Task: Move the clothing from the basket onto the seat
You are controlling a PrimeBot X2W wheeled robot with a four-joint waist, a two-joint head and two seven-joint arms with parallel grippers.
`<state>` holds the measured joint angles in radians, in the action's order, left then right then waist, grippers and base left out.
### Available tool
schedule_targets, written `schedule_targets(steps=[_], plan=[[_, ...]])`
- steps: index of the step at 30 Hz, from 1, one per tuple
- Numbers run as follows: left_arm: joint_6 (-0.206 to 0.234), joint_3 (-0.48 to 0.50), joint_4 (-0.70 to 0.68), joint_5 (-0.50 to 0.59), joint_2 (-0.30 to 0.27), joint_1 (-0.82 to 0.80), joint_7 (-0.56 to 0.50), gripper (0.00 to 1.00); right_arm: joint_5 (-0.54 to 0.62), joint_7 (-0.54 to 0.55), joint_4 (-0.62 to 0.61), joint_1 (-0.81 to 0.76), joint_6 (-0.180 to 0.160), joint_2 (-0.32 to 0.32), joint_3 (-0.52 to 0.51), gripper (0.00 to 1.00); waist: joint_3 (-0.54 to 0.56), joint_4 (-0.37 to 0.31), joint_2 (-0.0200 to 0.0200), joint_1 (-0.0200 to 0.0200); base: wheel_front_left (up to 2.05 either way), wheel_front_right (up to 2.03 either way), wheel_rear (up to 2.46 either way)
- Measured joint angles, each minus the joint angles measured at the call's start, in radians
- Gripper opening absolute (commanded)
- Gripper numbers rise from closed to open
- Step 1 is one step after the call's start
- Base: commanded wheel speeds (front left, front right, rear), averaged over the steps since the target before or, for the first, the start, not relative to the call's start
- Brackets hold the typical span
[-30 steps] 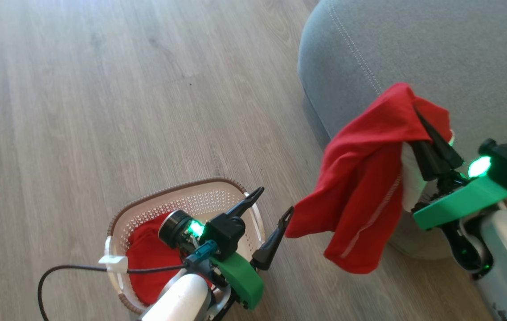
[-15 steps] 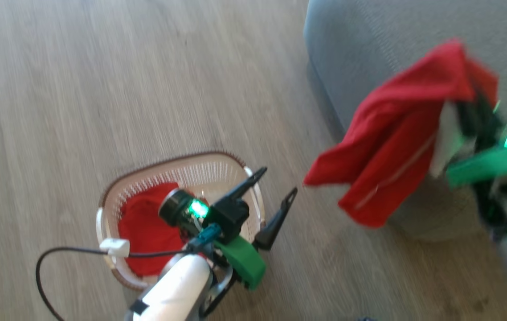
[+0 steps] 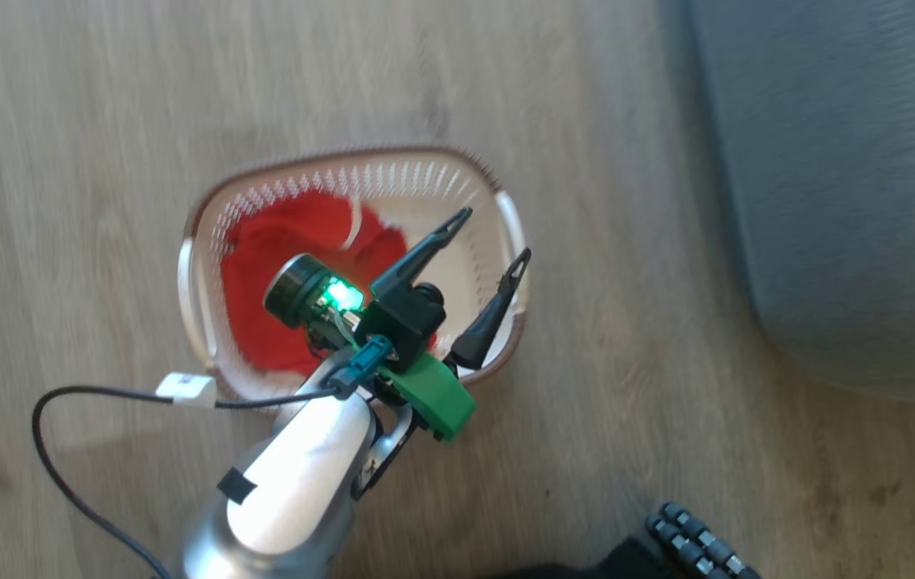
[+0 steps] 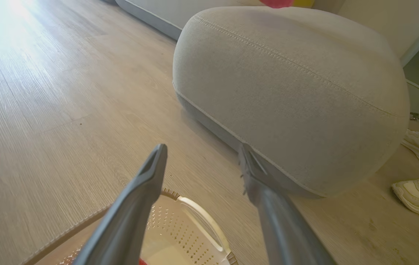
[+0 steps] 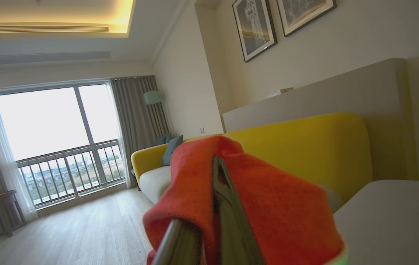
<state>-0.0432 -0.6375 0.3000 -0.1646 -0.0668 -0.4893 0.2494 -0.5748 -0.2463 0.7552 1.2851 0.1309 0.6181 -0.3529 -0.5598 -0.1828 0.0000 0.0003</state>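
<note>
My left gripper (image 3: 494, 235), jaws spread wide and empty, hovers above the basket (image 3: 345, 154), probably poised to reach the red garment (image 3: 264, 249) lying inside. My right gripper (image 5: 217, 162) pinches a second garment (image 5: 275, 198), draped over it and held high, likely bound for the grey seat (image 3: 843, 201) beyond.

Soft cloth, hard plastic, wood grain.
The garment (image 3: 248, 241) is matt red cloth, and a second garment (image 5: 279, 206) looks fuzzy up close. The basket (image 3: 425, 173) is smooth cream perforated plastic with a braided brown rim. The seat (image 4: 287, 92) is matt grey woven fabric with pale stitching. The floor (image 3: 63, 121) is pale matt wood grain, and the forearm (image 3: 305, 474) is glossy white.
</note>
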Motion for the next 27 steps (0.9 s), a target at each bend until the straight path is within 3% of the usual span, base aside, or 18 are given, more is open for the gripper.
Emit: schedule_targets(steps=[3,6,10,15,16,18,22,27], plan=[[0.013,0.018,-0.021,0.0,-0.002,0.0,0.0,1.0,0.091,0.0,0.103,0.115,0.0,0.042,-0.089,0.0,-0.064,0.03,0.0,0.0,0.0,0.0,0.0],[0.021,0.029,-0.036,0.0,-0.009,0.0,0.0,1.0,0.177,-0.005,0.216,0.142,0.0,0.039,-0.154,0.0,-0.128,0.053,0.0,0.0,0.0,0.0,0.0],[0.029,0.036,-0.051,0.0,-0.019,0.0,0.0,1.0,0.246,-0.008,0.322,0.087,0.0,-0.068,-0.226,0.0,-0.204,0.073,0.0,0.0001,0.0,0.0,0.0],[0.046,0.064,-0.07,0.007,-0.027,-0.004,0.0,1.0,0.322,-0.009,0.282,0.0,0.0,-0.204,-0.318,0.0,-0.261,0.081,0.0,0.0001,0.0,0.0,0.0],[0.047,0.069,-0.071,0.007,-0.032,-0.004,0.0,1.0,0.337,-0.009,0.265,-0.01,0.0,-0.224,-0.328,0.25,-0.262,0.078,0.0,0.0001,0.0,0.0,0.0],[0.048,0.082,-0.072,0.006,-0.041,-0.002,0.0,1.0,0.362,-0.009,0.226,-0.027,0.0,-0.261,-0.341,1.0,-0.254,0.069,0.0,-0.0002,0.0,0.0,0.0],[0.057,0.091,-0.072,0.006,-0.053,0.0,0.0,1.0,0.377,-0.009,0.141,-0.08,0.0,-0.318,-0.317,1.0,-0.211,0.047,0.0,-0.0003,0.0,0.0,0.0],[0.064,0.106,-0.067,-0.009,-0.047,0.004,0.002,1.0,0.38,-0.009,0.029,-0.234,0.0,-0.365,-0.212,1.0,-0.142,0.031,0.0,-0.0004,0.0,0.0,0.0]])
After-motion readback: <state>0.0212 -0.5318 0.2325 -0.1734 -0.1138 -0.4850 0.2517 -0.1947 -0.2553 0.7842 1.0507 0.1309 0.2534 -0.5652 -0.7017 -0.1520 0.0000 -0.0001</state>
